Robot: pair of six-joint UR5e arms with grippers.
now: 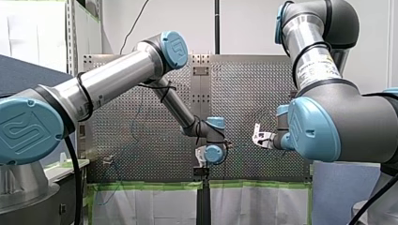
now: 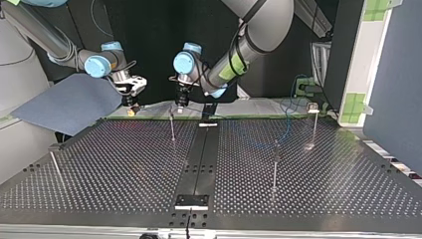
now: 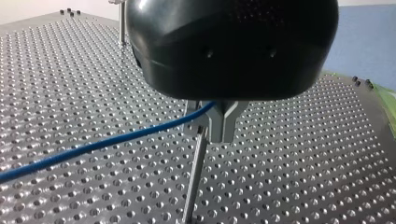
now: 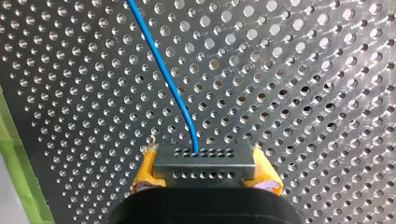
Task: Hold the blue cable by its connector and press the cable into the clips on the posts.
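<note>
In the right wrist view my right gripper (image 4: 204,150) is shut on the dark connector block (image 4: 204,164), with a yellow pad (image 4: 145,170) on each side. The blue cable (image 4: 170,84) leaves the block and runs ahead over the perforated plate. In the left wrist view my left gripper (image 3: 219,134) has its metal fingers (image 3: 228,122) shut on the blue cable (image 3: 102,145), right above a thin post (image 3: 195,179). In the top view my left gripper (image 2: 180,102) hangs over the post (image 2: 172,125) and my right gripper (image 2: 130,95) is to its left.
More thin posts stand on the perforated table (image 2: 124,169): one at the top view's right middle (image 2: 275,167), one at the far right (image 2: 313,124), one at the left (image 2: 54,167). A blue-grey sheet (image 2: 69,104) lies beyond the table's far left edge.
</note>
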